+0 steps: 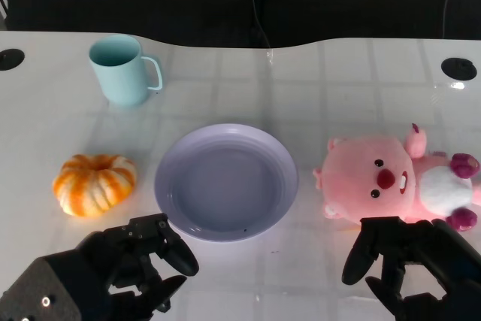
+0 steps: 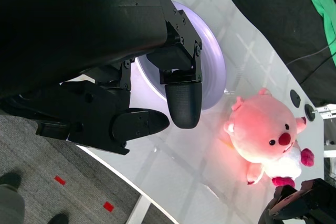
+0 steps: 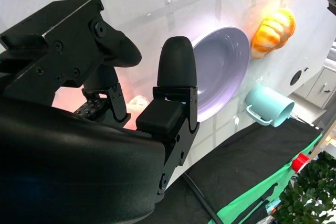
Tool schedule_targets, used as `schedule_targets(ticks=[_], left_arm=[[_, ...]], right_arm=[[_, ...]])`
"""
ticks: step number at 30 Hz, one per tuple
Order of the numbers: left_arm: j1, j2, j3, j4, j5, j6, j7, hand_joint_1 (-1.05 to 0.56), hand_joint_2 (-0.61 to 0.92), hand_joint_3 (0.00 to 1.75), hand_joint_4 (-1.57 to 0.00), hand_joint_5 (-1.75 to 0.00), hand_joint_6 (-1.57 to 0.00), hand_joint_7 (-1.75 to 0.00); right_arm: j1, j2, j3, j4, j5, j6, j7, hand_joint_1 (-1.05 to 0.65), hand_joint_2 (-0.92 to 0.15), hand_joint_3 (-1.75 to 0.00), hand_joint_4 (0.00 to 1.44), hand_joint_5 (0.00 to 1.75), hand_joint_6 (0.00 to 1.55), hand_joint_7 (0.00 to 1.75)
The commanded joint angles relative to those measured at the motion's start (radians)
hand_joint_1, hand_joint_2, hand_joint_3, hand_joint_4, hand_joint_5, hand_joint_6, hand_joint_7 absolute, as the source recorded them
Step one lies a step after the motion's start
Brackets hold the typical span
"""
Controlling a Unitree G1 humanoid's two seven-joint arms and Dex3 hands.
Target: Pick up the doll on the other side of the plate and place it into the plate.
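A pink plush doll point(image 1: 376, 178) with a red nose lies on the white table, right of the lavender plate point(image 1: 225, 186). My right hand point(image 1: 409, 261) hovers just in front of the doll, its fingers apart and nothing in them. At the lower left my left hand point(image 1: 128, 261) holds nothing, near the plate's front edge. The left wrist view shows the doll point(image 2: 268, 140) beyond the plate point(image 2: 212, 72), with the left hand point(image 2: 105, 66) filling the foreground. In the right wrist view the right hand point(image 3: 105, 119) hides most of the doll point(image 3: 137, 103).
An orange pumpkin toy point(image 1: 94, 183) sits left of the plate, just beyond my left hand. A light blue mug point(image 1: 120, 69) stands at the back left. Two black round holes point(image 1: 458, 68) mark the table's far corners. Dark cloth lies behind the table.
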Motion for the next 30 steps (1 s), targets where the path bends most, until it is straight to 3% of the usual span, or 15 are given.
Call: schedule_targets(ticks=[1, 30], left_arm=[[-0.005, 0.01, 0.005, -0.008, -0.001, 0.004, -0.005, -0.14, 0.92, 0.47, -0.58, -1.55, -0.55, -1.39], [-0.019, 0.007, -0.004, -0.003, 0.002, 0.019, -0.001, -0.15, 0.92, 0.47, -0.59, -1.56, -0.55, -1.4]], right_arm=[[-0.001, -0.019, -0.012, 0.004, 0.006, -0.017, 0.004, 0.06, -0.46, -1.11, 0.8, 1.6, 0.8, 1.23], [-0.007, -0.004, -0.038, 0.009, 0.018, -0.032, -0.017, 0.07, -0.48, -1.1, 0.77, 1.54, 0.79, 1.19]])
